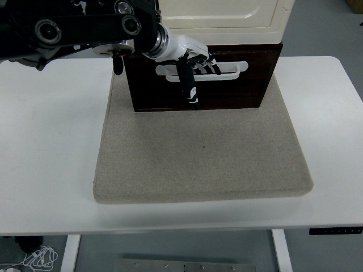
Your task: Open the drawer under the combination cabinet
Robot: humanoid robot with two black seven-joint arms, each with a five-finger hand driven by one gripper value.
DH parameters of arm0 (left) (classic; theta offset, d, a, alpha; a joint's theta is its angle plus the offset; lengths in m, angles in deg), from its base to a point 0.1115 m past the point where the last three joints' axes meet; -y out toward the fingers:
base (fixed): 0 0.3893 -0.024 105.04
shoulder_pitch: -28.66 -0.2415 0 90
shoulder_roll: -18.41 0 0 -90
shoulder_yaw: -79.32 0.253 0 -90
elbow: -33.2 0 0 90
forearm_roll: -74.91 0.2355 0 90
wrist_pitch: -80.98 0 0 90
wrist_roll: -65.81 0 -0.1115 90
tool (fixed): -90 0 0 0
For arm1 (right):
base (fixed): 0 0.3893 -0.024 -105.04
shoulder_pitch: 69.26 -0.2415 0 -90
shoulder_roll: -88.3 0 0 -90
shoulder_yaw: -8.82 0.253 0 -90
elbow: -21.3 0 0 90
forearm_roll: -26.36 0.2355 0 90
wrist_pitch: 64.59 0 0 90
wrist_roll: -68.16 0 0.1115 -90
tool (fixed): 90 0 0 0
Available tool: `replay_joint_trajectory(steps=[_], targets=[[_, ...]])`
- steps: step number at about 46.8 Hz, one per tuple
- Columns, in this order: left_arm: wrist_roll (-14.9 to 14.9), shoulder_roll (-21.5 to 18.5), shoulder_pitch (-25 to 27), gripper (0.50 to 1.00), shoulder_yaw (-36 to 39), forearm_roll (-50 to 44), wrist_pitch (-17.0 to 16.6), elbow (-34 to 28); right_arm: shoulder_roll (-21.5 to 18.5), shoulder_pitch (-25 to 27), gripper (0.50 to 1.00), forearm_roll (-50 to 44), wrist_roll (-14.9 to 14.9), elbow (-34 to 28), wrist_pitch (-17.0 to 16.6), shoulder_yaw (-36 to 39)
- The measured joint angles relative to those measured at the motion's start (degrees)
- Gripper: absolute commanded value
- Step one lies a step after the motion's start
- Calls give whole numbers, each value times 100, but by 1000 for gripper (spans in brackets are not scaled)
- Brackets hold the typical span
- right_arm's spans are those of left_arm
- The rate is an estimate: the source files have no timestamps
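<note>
The dark wooden drawer [227, 88], under the cream cabinet [221, 17] on the grey mat [198, 153], looks stiff and probably slides straight; the left hand [193, 56] has fingers hooked into its white handle [235, 69], the right grip place.

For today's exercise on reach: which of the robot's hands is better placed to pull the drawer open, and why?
The left. The left hand already has its fingers hooked into the white handle of the dark drawer under the cream cabinet. No right arm is in view.
</note>
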Motion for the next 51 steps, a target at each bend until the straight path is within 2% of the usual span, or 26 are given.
replay_joint_trajectory(steps=[23, 39, 51], targets=[[-3, -7, 44, 1000, -3, 1, 114, -78, 0, -6, 926, 0, 0, 0, 0, -2], [-1, -73, 93, 1000, -49, -8, 394, -132, 0, -2, 926, 0, 1, 0, 0, -4], [0, -95, 126, 1000, -58, -8, 442, -234, 0, -3, 926, 0, 0, 0, 0, 0]])
